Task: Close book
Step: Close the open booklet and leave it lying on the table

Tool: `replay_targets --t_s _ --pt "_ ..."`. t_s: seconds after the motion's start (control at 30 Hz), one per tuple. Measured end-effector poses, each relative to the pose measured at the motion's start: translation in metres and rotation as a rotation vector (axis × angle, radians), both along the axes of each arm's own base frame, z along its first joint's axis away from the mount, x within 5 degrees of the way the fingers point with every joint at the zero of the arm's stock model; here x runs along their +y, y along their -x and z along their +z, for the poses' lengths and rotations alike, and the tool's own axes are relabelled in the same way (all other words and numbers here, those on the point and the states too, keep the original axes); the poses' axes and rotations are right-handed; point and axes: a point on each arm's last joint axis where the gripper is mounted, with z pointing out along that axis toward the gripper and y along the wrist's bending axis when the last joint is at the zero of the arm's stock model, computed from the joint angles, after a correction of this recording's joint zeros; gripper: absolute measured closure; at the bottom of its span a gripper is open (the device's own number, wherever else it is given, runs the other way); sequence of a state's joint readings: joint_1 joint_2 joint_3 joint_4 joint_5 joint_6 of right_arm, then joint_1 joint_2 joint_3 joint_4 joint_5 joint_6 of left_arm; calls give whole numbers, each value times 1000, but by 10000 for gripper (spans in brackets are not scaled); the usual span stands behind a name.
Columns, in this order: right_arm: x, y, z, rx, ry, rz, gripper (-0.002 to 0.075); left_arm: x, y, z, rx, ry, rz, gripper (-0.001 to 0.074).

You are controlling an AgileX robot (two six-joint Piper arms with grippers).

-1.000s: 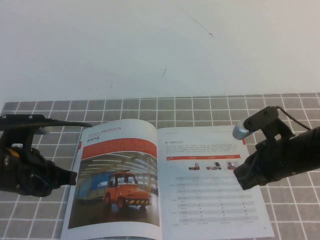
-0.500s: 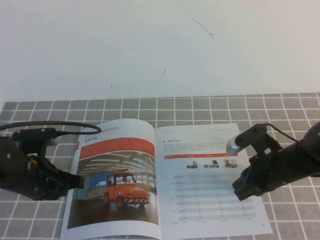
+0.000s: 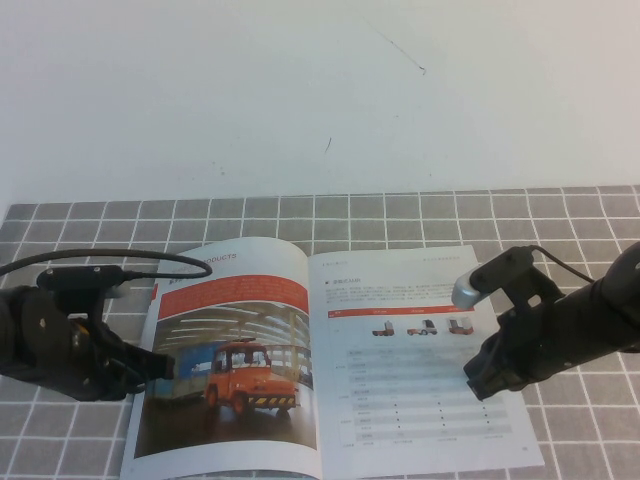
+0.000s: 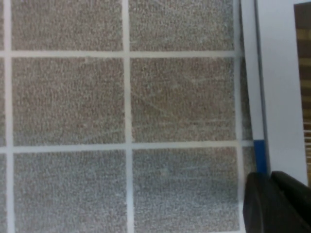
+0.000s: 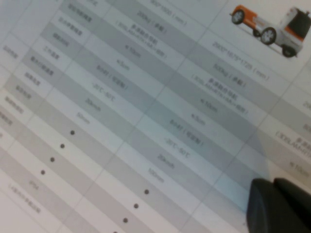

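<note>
A book [image 3: 330, 352] lies wide open and face up on a grey grid-patterned mat [image 3: 400, 210], both pages flat apart from a slight swell near the spine, so the closing has not begun as far as can be seen. The left page carries a photo of an orange truck [image 3: 240, 375]; the right page shows a printed table of figures. The left gripper [image 3: 163, 366] sits low at the outer edge of the left page, and its wrist camera looks down on the mat tiles with the page's white margin and blue edge mark just beside its dark tip. Whether that claw is wide or narrow cannot be told. The right gripper [image 3: 478, 381] hangs over the outer part of the right page, close above the table rows, and its claw's state cannot be told either. Neither gripper appears to hold a page. Judging by this, everything remains to be done: one cover or page must be caught, lifted and folded across the spine onto the other.
</note>
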State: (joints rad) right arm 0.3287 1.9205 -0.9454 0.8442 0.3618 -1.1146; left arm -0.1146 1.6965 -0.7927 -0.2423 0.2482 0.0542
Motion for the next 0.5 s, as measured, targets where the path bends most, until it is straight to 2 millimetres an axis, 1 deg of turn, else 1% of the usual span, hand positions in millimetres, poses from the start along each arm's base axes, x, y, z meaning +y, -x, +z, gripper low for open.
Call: replay_targets --t_s 0.23,0.5 --pt "0 0 0 1 -1 1 728 3 -1 -2 -3 -38 -4 738" --pt "0 0 0 3 -3 1 728 3 0 -4 16 -41 8 738"
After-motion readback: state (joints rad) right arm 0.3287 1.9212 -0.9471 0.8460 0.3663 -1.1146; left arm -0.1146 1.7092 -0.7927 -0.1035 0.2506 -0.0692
